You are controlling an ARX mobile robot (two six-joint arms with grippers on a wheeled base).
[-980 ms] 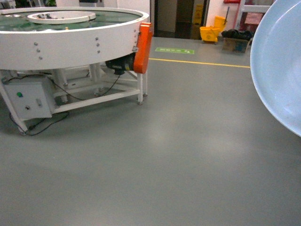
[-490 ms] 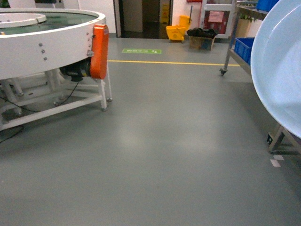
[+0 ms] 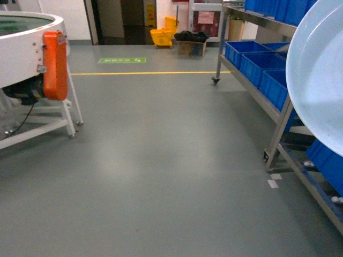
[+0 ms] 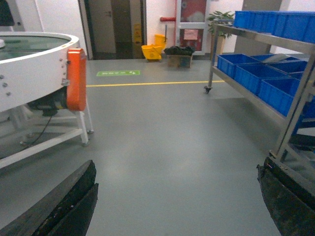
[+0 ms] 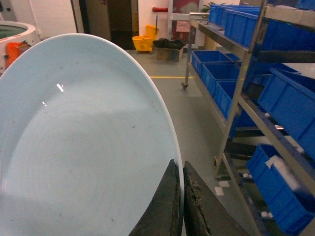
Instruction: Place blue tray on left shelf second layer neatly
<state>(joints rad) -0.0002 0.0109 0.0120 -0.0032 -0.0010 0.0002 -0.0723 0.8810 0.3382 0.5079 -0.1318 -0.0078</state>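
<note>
From the head view I see the blue tray held up at the right edge, before the steel shelf. Left wrist view — my left end effector gapes wide, holding nothing. Right wrist view — the right end effector pinches the tray's rim.

Head view looks forward and slightly down over the floor; the rack fills the right edge. Left wrist view sits low, facing the same way. Right wrist view looks close along the tray. All three share the yellow bucket at top.
</note>
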